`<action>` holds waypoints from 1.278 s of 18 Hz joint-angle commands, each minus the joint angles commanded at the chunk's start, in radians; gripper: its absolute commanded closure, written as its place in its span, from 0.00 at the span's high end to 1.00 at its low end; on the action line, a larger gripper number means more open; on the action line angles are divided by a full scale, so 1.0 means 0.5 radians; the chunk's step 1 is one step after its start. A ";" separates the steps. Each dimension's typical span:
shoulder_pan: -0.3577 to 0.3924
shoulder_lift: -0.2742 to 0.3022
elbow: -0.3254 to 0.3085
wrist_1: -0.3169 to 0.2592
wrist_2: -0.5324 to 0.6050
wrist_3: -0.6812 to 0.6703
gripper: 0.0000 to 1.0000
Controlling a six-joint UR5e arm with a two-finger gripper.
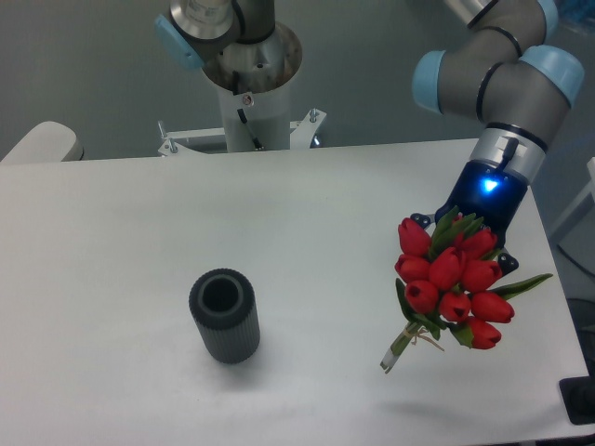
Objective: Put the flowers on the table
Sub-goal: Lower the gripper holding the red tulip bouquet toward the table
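Single fixed view. The flowers (pixel 453 283) hang over the right side of the table (pixel 307 242), up against the gripper (pixel 472 230). Red tulip heads are clustered just below the gripper body; green leaves stick out up and to the right. The stems (pixel 406 341) run down and to the left, tied near the ends, cut tips pointing at the tabletop. The tips hang in the air, clear of the surface.

The gripper comes in from the upper right, blue light lit on its body. The blooms hide the fingers, so finger spread is not readable; the bunch looks carried by the gripper, but the actual grip point is not visible.

The vase (pixel 224 315), dark grey, ribbed, cylindrical, stands upright on the left-centre of the table, well apart from the flowers, open mouth facing up.

The arm's base column (pixel 249 88) is mounted behind the far edge of the table. A dark object (pixel 578 400) shows at the table's lower right corner, cut off by the frame edge.
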 joint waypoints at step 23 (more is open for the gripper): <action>-0.098 0.132 -0.043 -0.006 0.849 0.208 0.26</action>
